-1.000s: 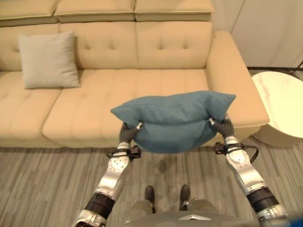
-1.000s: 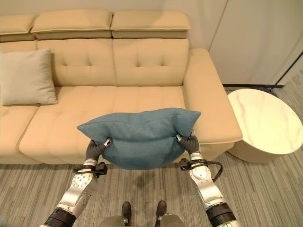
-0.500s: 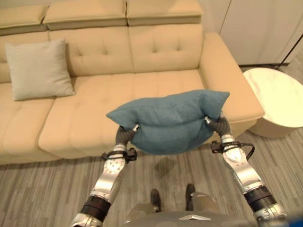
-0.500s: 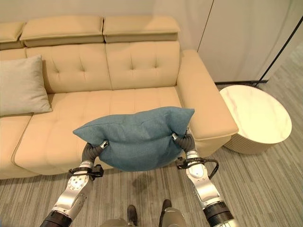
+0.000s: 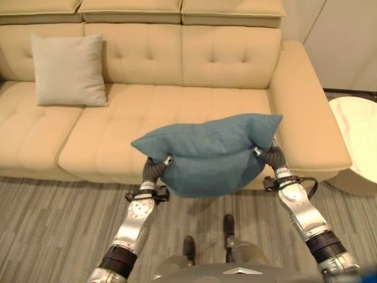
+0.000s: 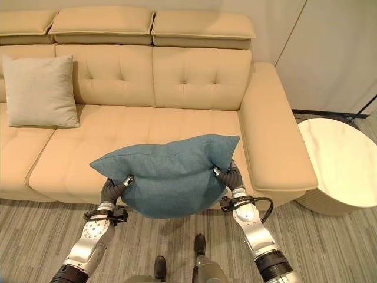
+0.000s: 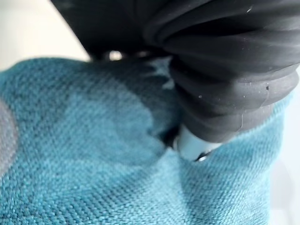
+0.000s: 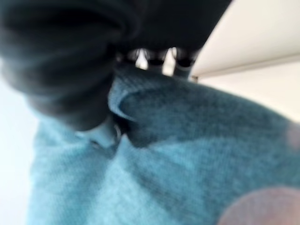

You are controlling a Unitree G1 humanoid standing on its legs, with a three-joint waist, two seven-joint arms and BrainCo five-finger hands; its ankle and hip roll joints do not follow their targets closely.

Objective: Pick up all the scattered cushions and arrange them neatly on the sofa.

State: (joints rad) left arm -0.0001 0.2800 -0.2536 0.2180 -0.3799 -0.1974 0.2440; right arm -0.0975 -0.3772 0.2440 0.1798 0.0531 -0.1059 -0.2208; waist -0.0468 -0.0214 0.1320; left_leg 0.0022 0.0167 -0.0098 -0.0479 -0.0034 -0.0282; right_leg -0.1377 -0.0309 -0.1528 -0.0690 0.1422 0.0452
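The robot holds a teal cushion (image 5: 209, 153) in the air with both hands, in front of the beige sofa (image 5: 177, 106) and above its front edge. The cushion is wide and plump, and its upper corners point to the two sides.

The left hand (image 5: 155, 168) grips the cushion at its lower left side. In the left wrist view the dark ribbed cover is pressed into the teal fabric (image 7: 93, 154), and the cloth folds around a silver finger (image 7: 192, 146), so this hand is closed on the cushion. The right hand (image 5: 270, 156) grips the cushion at its right side, under the right corner. In the right wrist view the fabric (image 8: 187, 154) bunches and dents under the dark cover, and the silver fingers (image 8: 140, 56) curl over the edge of the cushion, so this hand also is closed on it. The cushion touches neither the sofa seat nor the floor.

A light grey cushion (image 5: 69, 71) stands upright on the left part of the sofa seat and leans against the backrest. It is well apart from the teal cushion.

To the right of the sofa armrest stands a round white side table (image 6: 339, 165) with a marbled top. The floor (image 5: 53, 230) in front of the sofa is grey striped carpet.
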